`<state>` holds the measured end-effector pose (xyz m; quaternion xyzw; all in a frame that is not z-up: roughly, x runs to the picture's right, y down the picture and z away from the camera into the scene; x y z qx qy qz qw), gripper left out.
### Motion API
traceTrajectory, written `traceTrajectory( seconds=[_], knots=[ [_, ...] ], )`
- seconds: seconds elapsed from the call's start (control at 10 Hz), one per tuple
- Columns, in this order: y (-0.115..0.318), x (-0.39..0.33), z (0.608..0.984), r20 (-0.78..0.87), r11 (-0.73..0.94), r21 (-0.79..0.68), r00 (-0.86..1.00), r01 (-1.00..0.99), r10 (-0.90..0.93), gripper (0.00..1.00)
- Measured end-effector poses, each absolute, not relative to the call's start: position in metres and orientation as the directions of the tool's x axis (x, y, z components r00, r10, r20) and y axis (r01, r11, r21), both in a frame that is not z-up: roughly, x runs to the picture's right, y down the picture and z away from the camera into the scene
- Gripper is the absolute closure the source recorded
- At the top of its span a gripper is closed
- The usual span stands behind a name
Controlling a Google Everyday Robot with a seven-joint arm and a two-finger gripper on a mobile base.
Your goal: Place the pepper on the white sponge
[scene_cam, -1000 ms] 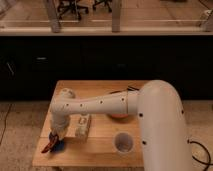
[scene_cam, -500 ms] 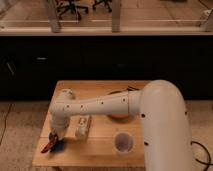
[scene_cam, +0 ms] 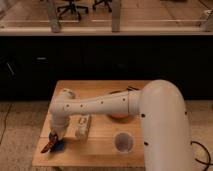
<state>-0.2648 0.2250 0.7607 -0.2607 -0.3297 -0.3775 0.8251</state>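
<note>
The small red-orange pepper (scene_cam: 48, 146) lies at the front left of the wooden table (scene_cam: 95, 155), its tip pointing toward the left edge. My gripper (scene_cam: 54, 137) is directly over it, touching or nearly touching its upper end. The cream-white oblong sponge (scene_cam: 81, 126) lies just right of the gripper, about a hand's width from the pepper. A small blue thing (scene_cam: 59, 146) sits right beside the pepper, under the gripper.
A round white cup (scene_cam: 123, 141) stands at the front middle of the table. An orange object (scene_cam: 120, 116) sits behind it, partly hidden by my arm (scene_cam: 100, 105). A dark cabinet front (scene_cam: 100, 60) runs behind the table.
</note>
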Motion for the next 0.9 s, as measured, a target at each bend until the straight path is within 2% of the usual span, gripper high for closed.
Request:
traceTrajectory(
  seconds=[0.3,0.9],
  knots=[
    [0.2258,-0.2643,0.7605,0.743,0.576,-0.184,0.496,0.797,-0.449,0.23],
    [0.2265,-0.2642,0.7600,0.746,0.572,-0.185,0.493,0.799,-0.448,0.20]
  ],
)
